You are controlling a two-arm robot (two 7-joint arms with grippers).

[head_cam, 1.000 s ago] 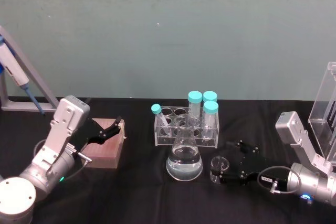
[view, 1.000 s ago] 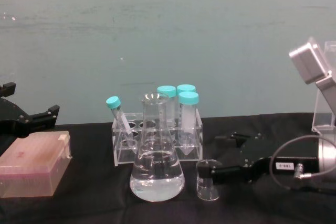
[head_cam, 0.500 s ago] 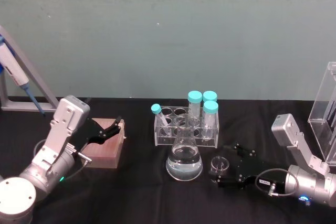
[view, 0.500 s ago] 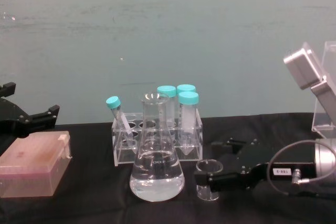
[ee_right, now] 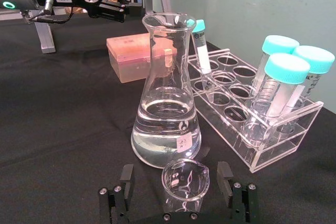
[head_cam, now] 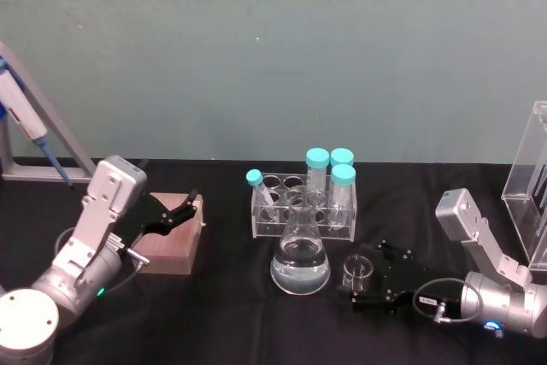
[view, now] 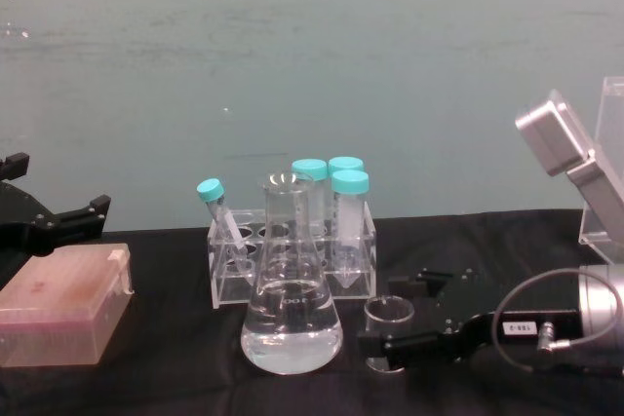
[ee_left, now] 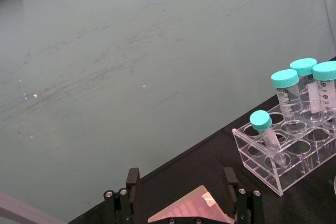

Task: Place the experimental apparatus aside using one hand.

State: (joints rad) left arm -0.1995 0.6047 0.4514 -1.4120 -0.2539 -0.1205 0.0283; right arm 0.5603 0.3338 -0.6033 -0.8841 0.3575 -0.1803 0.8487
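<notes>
A small glass beaker stands on the black table just right of the conical flask, which holds clear liquid. My right gripper lies low on the table, open, with one finger on each side of the beaker and a gap to the glass on both sides. The tall acrylic stand is at the far right edge. My left gripper hangs open over a pink box, far from the labware.
A clear tube rack with teal-capped tubes stands right behind the flask. The pink box sits at the left. A pipette on a grey stand is at the far left.
My right gripper has come down a little, so its open fingers now flank the beaker. The beaker, the flask and the left arm have stayed put.
</notes>
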